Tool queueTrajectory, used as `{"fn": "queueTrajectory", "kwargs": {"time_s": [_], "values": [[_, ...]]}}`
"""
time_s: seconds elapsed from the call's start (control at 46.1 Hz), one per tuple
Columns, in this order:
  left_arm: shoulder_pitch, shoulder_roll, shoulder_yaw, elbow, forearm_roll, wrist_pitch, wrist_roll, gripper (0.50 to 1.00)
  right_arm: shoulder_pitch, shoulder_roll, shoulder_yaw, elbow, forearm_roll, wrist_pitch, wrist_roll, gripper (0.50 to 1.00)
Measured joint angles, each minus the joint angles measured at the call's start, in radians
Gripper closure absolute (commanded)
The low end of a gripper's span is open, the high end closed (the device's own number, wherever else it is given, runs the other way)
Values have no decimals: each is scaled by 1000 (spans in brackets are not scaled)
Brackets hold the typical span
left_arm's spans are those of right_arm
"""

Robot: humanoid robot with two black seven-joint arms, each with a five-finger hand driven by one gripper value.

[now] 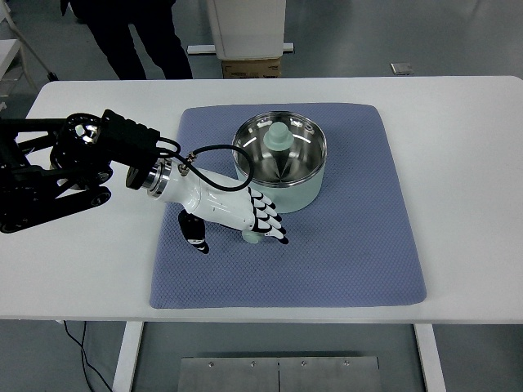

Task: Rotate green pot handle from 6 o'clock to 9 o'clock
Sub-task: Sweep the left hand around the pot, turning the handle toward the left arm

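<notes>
A big white surface (458, 122) fills most of the view. A blue-grey mat (359, 245) lies flat in the middle of it. Behind the surface, a person's dark legs (139, 37) stand at the top left. Next to them is a white stand (245, 28) with a brown box (252, 69) under it. The floor (409, 37) is grey. Below the surface sits a metal plate (278, 374).

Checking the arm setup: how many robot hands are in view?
1: the left hand, over the blue mat beside the green pot, near the pot's handle. No right hand shows.
</notes>
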Motion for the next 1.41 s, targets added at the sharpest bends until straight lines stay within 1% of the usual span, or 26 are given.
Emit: {"fn": "queueTrajectory", "kwargs": {"time_s": [0.152,0.26,0.693,1.214,1.409], "values": [[0,0,0,0,53,2,0,500,0,0,0,0,0,0,0,500],[-1,0,0,0,78,22,0,500,0,0,0,0,0,0,0,500],[-10,-4,-2,4,114,43,1,500,0,0,0,0,0,0,0,500],[-24,19,1,4,183,46,0,500,0,0,0,0,0,0,0,500],[-31,22,1,10,225,72,0,500,0,0,0,0,0,0,0,500]]}}
